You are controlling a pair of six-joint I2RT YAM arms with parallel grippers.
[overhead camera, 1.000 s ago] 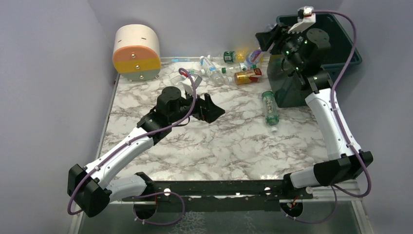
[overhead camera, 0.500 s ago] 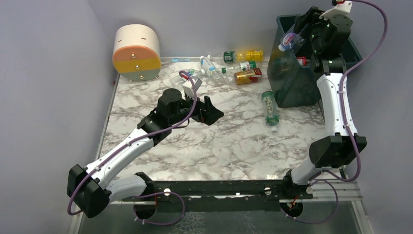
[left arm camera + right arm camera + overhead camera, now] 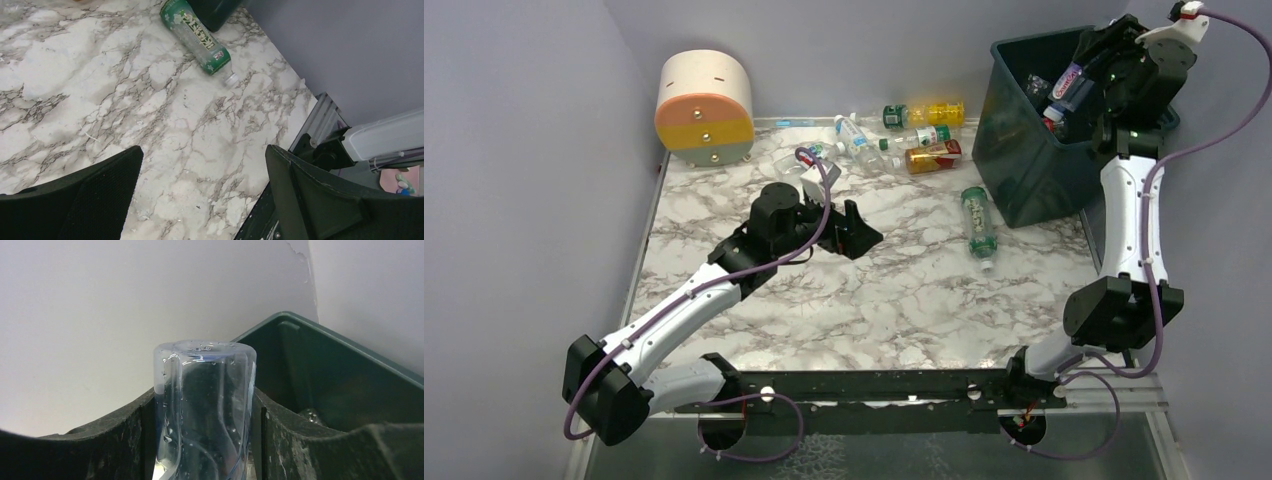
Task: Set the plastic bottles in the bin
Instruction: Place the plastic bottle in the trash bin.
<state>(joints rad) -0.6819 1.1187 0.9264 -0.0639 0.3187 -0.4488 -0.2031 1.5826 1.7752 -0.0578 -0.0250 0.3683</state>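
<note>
My right gripper (image 3: 1086, 82) is shut on a clear plastic bottle (image 3: 1067, 86) and holds it over the open dark teal bin (image 3: 1024, 170) at the back right. In the right wrist view the bottle (image 3: 205, 410) stands between my jaws, with the bin (image 3: 350, 375) behind it. Other bottles lie inside the bin. A green-labelled bottle (image 3: 979, 224) lies on the table left of the bin and also shows in the left wrist view (image 3: 196, 31). Several bottles (image 3: 904, 140) lie at the table's back. My left gripper (image 3: 852, 228) is open and empty above mid-table.
A small round-topped cream, orange and yellow cabinet (image 3: 705, 108) stands at the back left. Walls close the left, back and right sides. The marble table (image 3: 884, 300) ends at a black rail (image 3: 874, 385) by the arm bases.
My right arm has swung right and back, carrying the bottle from the bin's left rim to over its inside. The left gripper has barely moved.
</note>
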